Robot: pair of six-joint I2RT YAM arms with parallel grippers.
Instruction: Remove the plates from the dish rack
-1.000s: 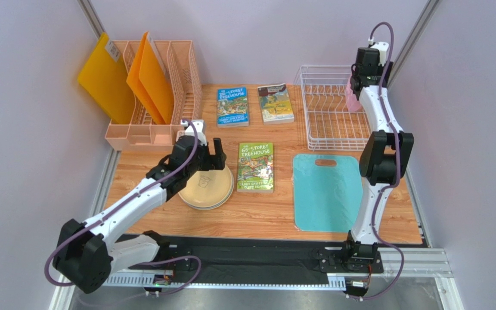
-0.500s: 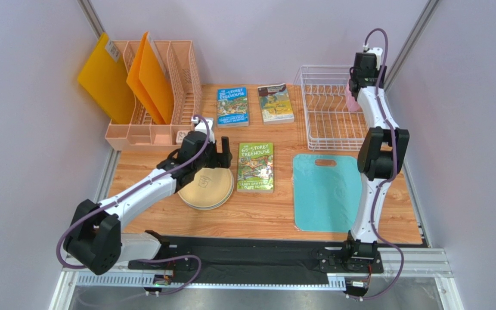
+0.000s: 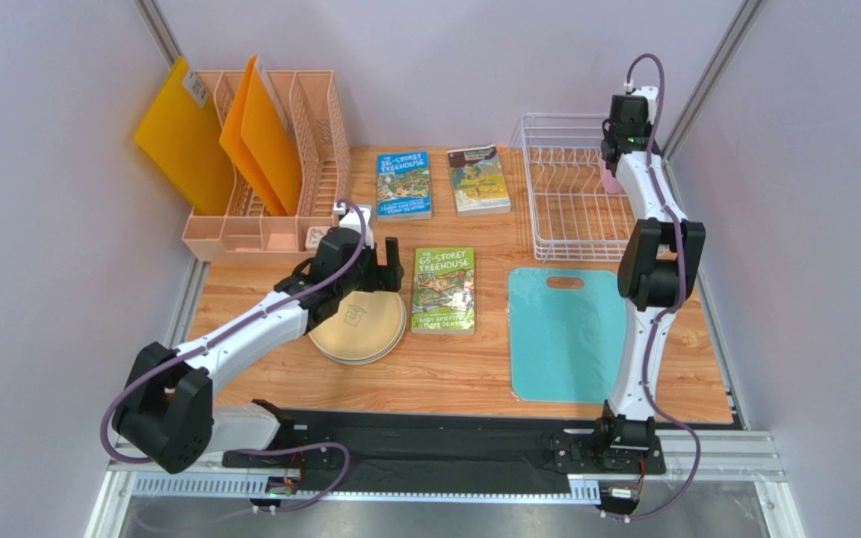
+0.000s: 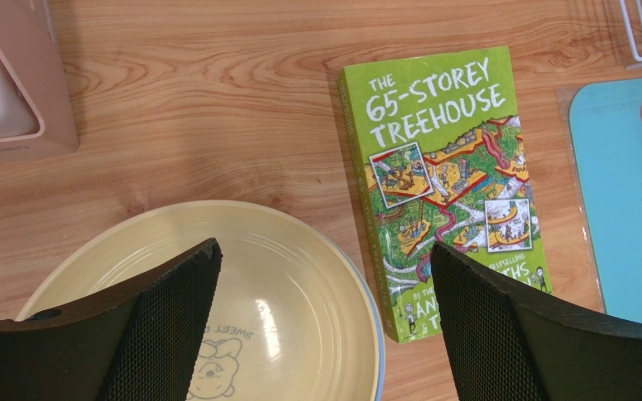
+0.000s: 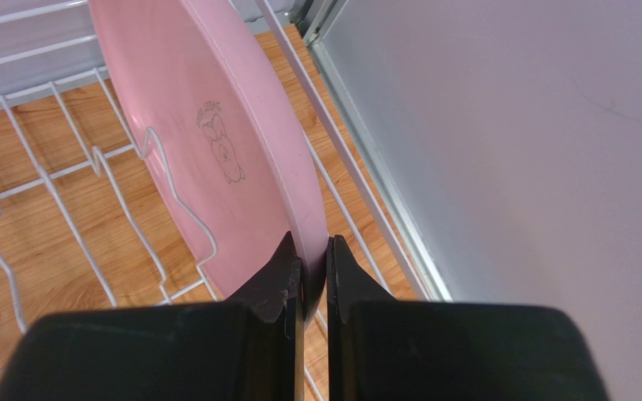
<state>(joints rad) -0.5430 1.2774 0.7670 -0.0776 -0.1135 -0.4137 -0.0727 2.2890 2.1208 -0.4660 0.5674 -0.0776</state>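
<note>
Nearly done: my right hand (image 5: pixel 310 251) is pinching the last pink plate (image 5: pixel 207 142) in the dish rack (image 3: pixel 538 191), left hand (image 4: pixel 324 259) hanging wide open over the stacked plates (image 3: pixel 370 334).

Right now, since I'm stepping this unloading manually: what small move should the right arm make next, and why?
Probably lift straight up: the right pincer is shut on the rim of the pink plate, which stands in the dish rack.

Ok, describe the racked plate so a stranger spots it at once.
Find the white wire dish rack in the far right corner. By its right side one pink plate stands on edge, the right gripper pinching its rim. The other plates lie stacked flat.
</note>
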